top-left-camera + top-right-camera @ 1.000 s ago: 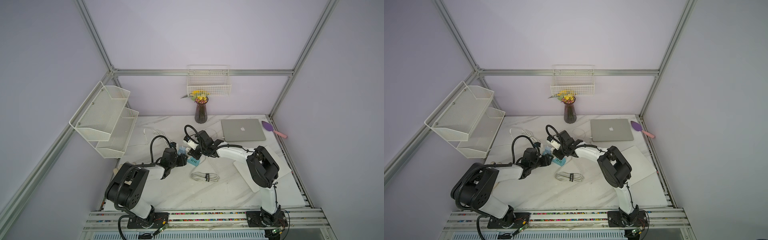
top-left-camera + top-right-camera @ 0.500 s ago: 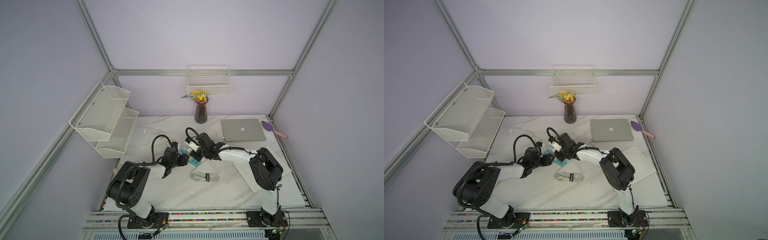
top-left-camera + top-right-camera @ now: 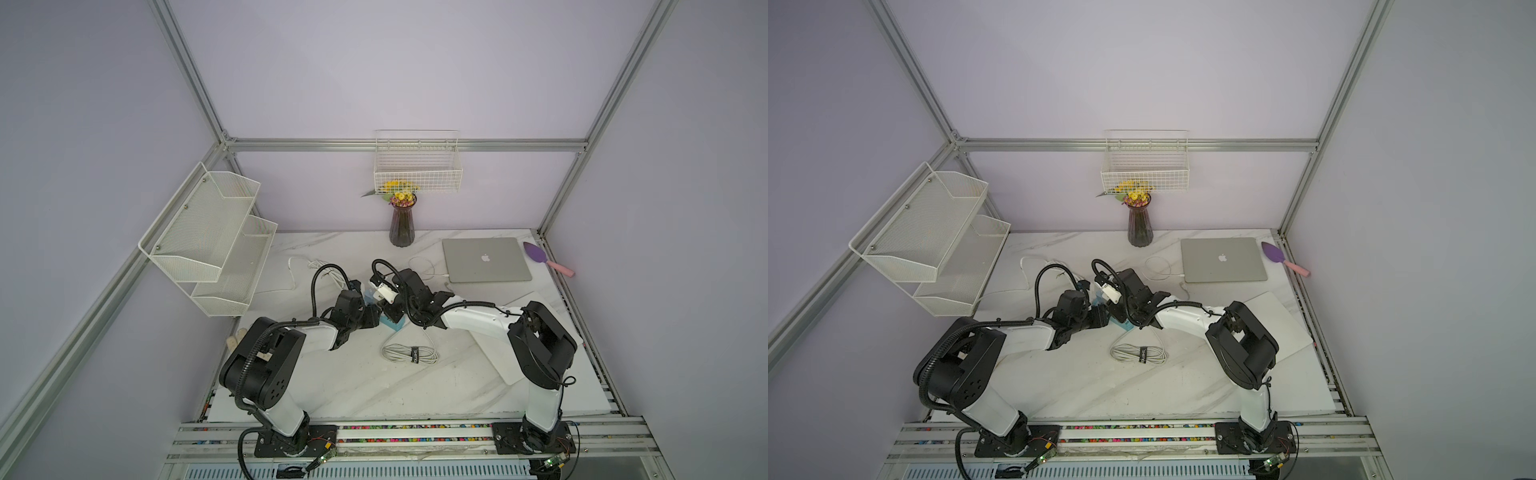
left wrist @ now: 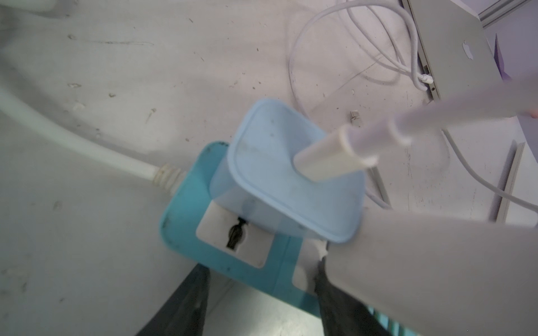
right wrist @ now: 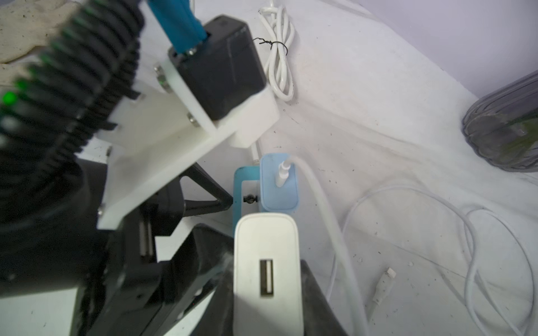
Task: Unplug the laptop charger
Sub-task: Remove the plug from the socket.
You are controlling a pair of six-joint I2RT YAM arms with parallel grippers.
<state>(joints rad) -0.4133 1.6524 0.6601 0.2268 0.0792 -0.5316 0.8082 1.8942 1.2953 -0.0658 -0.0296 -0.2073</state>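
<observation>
**Inspector:** Right jaws, state?

**Assistant:** The right jaws are clamping the laptop charger (image 5: 266, 232). A black finger (image 5: 314, 296) is lying along each flank of the white brick. The brick's empty USB port is facing the wrist camera.

**Inspector:** Where is the charger sitting?

**Assistant:** It is standing directly over the blue power strip (image 5: 239, 180), just beside the light-blue adapter (image 5: 279, 200). Its prongs are hidden, so I cannot tell whether they are sitting in the socket or hanging clear of it.

**Inspector:** Left jaws?

**Assistant:** They are standing partly open, with the strip showing between the two fingers (image 4: 186, 302). One fingertip is touching the strip's long edge. Whether the pair is pressing on the strip I cannot tell.

**Inspector:** Surroundings?

**Assistant:** A white cable plug (image 4: 329, 157) is sitting in the adapter. The strip is lying near the middle of the counter (image 3: 374, 390). A strapped cable bundle (image 3: 409, 353) is lying apart from the strip, toward the front edge. A shut laptop (image 3: 486, 259) is resting at the far right corner. A vase (image 3: 402, 226) is standing at the far edge.
</observation>
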